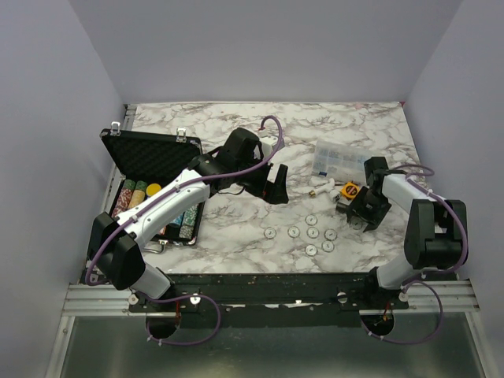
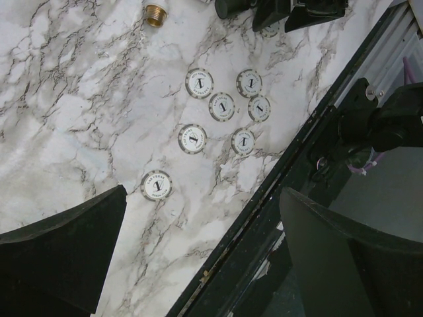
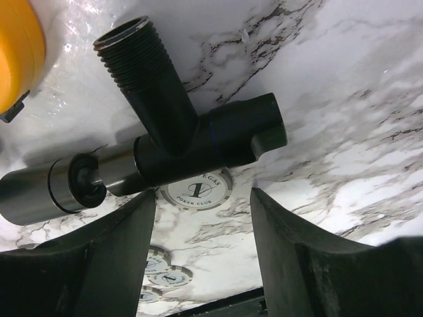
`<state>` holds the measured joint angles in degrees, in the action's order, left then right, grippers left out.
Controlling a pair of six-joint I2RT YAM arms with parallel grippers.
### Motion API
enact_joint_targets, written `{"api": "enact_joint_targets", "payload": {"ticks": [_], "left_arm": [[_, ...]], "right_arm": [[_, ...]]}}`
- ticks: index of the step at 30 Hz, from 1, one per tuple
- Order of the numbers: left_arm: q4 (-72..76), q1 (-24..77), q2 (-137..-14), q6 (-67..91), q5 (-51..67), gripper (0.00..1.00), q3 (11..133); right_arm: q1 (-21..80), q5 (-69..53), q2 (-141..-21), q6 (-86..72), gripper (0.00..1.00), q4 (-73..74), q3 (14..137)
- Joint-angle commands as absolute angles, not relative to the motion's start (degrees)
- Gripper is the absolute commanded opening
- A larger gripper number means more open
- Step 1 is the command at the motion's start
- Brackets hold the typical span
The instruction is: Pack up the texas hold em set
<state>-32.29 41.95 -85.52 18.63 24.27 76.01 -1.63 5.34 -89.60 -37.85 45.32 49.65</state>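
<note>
Top external view has the case [image 1: 153,161] lying open at the left of the tabletop [image 1: 227,127], lid propped up and chip rows [image 1: 134,195] in its tray. The left arm crosses the rows, so they cannot be counted. White chips [image 1: 313,233] lie loose and flat near the front middle. Seven are in the open, and an eighth chip [image 3: 198,188] shows in the right wrist view, partly tucked under a black fitting [image 3: 178,132]. There is also one clear box [image 1: 340,160], one orange tape measure and one brass fitting [image 2: 156,13].

Left gripper [image 1: 272,185] hangs spread wide and empty above the tabletop, between case and chips. Right gripper [image 1: 361,211] sits low at the eighth chip, jaws partly spread either side of it, pinching nothing.

The chips look light, stiff and thin, and likely to skate on the smooth marble. The rim is the only hold, pinched edge to edge. The eighth probably needs sliding clear of the fitting first. The case looks rigid and heavier once loaded, and its lid edge is the place to push.
</note>
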Motion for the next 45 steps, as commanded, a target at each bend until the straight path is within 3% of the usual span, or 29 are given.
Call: {"api": "enact_joint_targets", "payload": {"ticks": [1, 11, 21, 38, 45], "left_arm": [[-31.72, 41.76, -83.76, 17.93, 23.99, 0.98, 75.22], [-31.73, 41.75, -83.88, 17.86, 24.17, 0.98, 75.30], [-31.70, 41.75, -83.93, 17.84, 24.25, 0.98, 75.23], [-31.44, 41.77, -84.27, 18.37, 25.36, 0.99, 75.23], [-31.36, 41.79, -84.31, 18.54, 25.58, 0.98, 75.23]], "right_arm": [[-2.28, 5.80, -91.66, -36.43, 0.61, 43.16, 49.99], [-2.24, 5.76, -93.47, -35.43, 0.55, 42.24, 49.99], [-2.28, 1.69, -92.11, -35.14, 0.37, 41.31, 49.48], [-0.09, -6.07, -84.28, -34.15, 0.30, 43.19, 49.05], [8.09, -6.63, -83.75, -37.49, 0.30, 46.10, 49.79]]}}
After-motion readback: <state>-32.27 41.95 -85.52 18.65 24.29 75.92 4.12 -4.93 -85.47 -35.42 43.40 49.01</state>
